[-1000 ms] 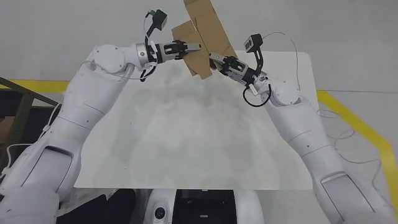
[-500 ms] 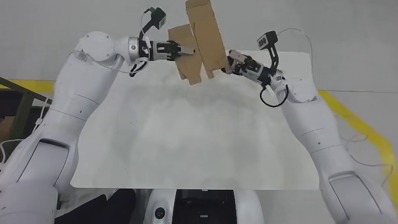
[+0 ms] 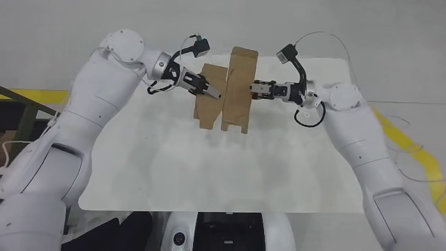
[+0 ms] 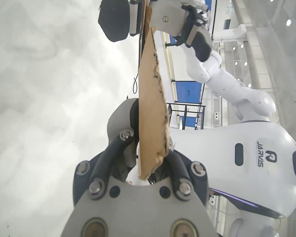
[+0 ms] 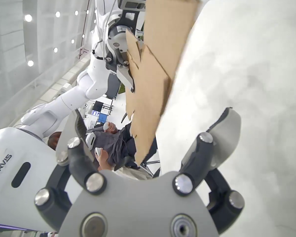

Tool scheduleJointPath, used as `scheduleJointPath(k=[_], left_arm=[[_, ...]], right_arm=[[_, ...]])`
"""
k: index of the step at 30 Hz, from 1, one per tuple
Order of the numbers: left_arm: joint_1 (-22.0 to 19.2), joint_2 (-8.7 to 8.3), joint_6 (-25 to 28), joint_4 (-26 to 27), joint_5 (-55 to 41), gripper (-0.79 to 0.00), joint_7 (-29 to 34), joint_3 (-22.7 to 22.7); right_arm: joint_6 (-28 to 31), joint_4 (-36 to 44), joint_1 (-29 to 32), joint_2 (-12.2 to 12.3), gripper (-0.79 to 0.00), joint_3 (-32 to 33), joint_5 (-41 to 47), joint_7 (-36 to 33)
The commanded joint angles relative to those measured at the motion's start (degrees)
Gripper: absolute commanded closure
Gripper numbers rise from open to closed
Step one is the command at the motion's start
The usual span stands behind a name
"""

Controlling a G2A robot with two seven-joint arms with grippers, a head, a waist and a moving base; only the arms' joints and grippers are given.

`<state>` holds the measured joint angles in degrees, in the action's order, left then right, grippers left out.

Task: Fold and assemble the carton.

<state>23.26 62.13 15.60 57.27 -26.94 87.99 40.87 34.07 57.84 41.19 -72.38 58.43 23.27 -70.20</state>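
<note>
I've swung the carton [image 3: 235, 90] down from beyond the surface [image 3: 174, 174] to over it, still high above. My left fingers [image 4: 118, 124] pinch its edge; my right fingers [image 5: 227, 122] have released, spread wide around it, ready to regrip for folding.

From where I stand, the right gripper [image 5: 153, 117] sits in the foreground with its two fingers [image 5: 224, 124] spread wide. The thin near edge of the brown carton [image 5: 150, 80] hangs in the gap between them, touching neither. The carton runs off tilted through the middle of the frame, with the white table [image 5: 249, 62] lying beyond it. Farther off, the left gripper [image 5: 129, 85] has a finger pressed against a flap at the carton's far end.
</note>
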Motion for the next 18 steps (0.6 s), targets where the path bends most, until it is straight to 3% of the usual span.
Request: scheduleJointPath(k=[1,4,8,9,10,14,18], left_arm=[[-0.69,0.14,0.68,-0.42,-1.24,0.000,0.01,-1.70],[-1.80,0.33,0.68,-0.81,-2.38,0.000,0.01,-3.72],[-2.88,0.43,0.68,-1.46,-3.78,0.000,0.01,-5.81],[-3.05,0.43,0.68,-1.68,-4.24,0.000,0.01,-6.26],[-3.16,0.42,0.68,-1.91,-4.70,0.000,0.01,-6.72],[-3.58,0.40,0.69,-2.82,-6.43,0.000,0.01,-8.18],[-4.11,0.41,0.69,-3.17,-7.26,0.000,0.01,-9.23]], right_arm=[[0.23,0.67,0.16,0.28,-0.785,-0.55,-0.04,0.22],[0.53,1.49,0.25,0.69,-0.785,-1.61,0.19,0.52],[1.04,1.00,0.01,1.15,-0.545,-2.53,1.27,1.03],[1.13,0.86,-0.11,1.24,-0.526,-2.76,1.59,1.12],[1.17,0.58,-0.21,1.32,-0.422,-3.00,1.84,1.16],[1.20,-0.69,-0.76,1.55,-0.320,-3.99,3.10,1.19],[1.12,-1.34,-1.40,1.69,-0.135,-5.13,4.10,1.11]])
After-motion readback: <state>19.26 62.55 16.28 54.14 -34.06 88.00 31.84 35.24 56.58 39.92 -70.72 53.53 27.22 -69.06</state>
